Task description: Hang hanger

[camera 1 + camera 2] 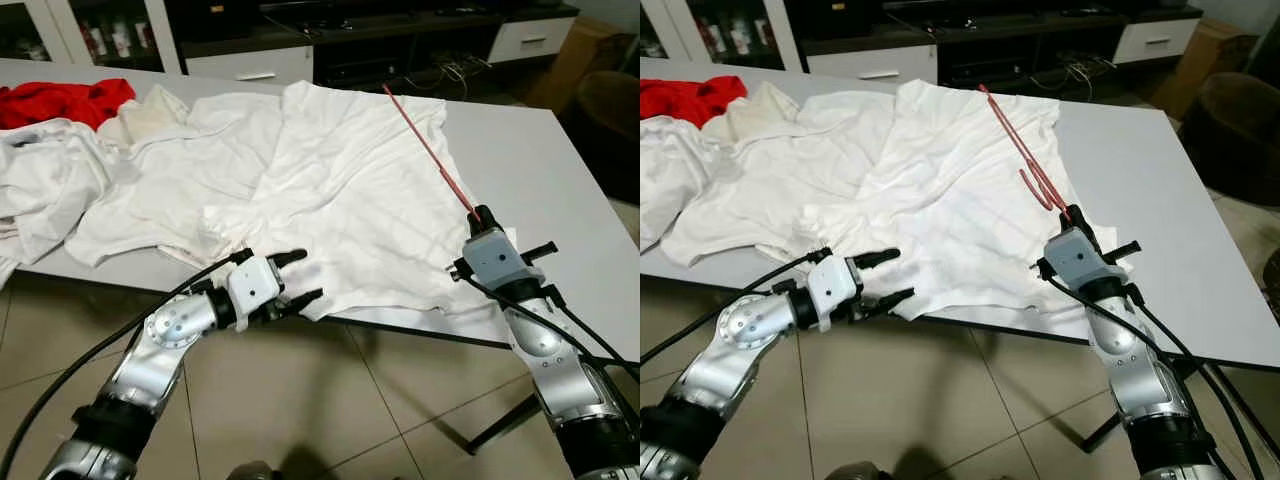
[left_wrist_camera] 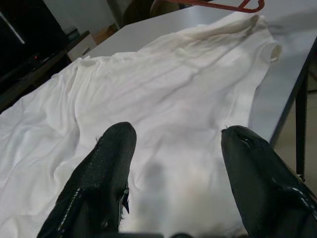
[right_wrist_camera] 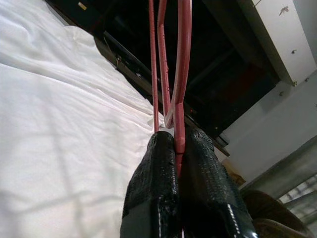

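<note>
A thin red hanger (image 1: 1025, 155) lies edge-on over a white shirt (image 1: 330, 190) spread on the grey table (image 1: 540, 170). My right gripper (image 1: 1072, 215) is shut on the hanger's near end, above the shirt's right hem. In the right wrist view the red wire (image 3: 179, 74) runs up from between the two black fingers (image 3: 153, 188). My left gripper (image 1: 305, 278) is open at the table's front edge, its fingers either side of the shirt's near hem. Through the left wrist view the white cloth (image 2: 163, 99) lies between the spread fingers (image 2: 109, 163), with the hanger (image 2: 218, 5) at the far end.
More white garments (image 1: 60, 180) and a red one (image 1: 60, 100) are heaped at the table's left. Dark cabinets and white drawers (image 1: 250, 65) stand behind the table. A brown seat (image 1: 1240, 120) is at the right. Tiled floor (image 1: 320, 420) lies below the table's front edge.
</note>
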Robot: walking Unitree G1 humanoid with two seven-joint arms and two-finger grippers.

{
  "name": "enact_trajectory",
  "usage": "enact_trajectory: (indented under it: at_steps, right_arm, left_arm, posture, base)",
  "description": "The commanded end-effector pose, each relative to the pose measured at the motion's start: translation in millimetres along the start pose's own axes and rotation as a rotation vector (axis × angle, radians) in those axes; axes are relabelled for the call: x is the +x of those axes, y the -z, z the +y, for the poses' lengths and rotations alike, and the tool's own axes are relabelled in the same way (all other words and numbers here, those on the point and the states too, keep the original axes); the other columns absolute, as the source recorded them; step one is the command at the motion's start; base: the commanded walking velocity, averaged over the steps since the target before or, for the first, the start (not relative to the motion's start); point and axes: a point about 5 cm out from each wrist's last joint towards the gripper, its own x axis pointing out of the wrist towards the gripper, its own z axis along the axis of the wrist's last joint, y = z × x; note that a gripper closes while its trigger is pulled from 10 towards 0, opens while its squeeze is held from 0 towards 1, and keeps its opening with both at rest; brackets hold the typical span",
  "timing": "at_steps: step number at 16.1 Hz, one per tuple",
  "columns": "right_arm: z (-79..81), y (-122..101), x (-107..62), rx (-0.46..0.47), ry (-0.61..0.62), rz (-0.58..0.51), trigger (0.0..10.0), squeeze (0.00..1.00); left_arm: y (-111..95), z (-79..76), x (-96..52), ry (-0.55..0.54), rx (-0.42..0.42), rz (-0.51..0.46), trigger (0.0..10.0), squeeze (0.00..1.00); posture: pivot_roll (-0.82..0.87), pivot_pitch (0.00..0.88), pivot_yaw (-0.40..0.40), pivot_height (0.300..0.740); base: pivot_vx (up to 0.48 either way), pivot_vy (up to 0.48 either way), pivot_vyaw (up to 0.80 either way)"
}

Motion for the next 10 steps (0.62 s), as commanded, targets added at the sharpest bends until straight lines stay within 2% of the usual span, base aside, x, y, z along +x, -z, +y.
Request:
enact_trajectory:
  at_steps: [1,5,7,10]
  right_arm:
    - [-0.7,-2,-2.0,0.003,0.002,-0.005,10.0,0.00]
    - [1.0,-4,-1.8,0.009,0.000,-0.006,10.0,0.00]
    - [1.4,-5,-1.1,0.014,0.001,-0.008,10.0,0.00]
    - [4.1,-6,-2.4,0.031,0.004,-0.008,10.0,0.00]
  left_arm:
    - [1,2.0,0.4,-0.003,0.013,0.009,10.0,0.00]
    - [8,-0.1,9.5,0.036,-0.023,0.017,10.0,0.00]
    - [12,-5.9,14.0,0.068,-0.055,0.021,10.0,0.00]
    - [17,-8.2,16.8,0.061,-0.070,0.025,10.0,0.00]
  posture:
    - [0.16,0.038,0.010,0.740]
    - [0.16,0.045,0.009,0.740]
    - [0.15,0.045,0.013,0.740]
    - [0.15,0.044,0.018,0.740]
  base:
    - [0.000,0.000,0.00]
    - [0.000,0.000,0.00]
    - [0.000,0.000,0.00]
    - [0.000,0.000,0.00]
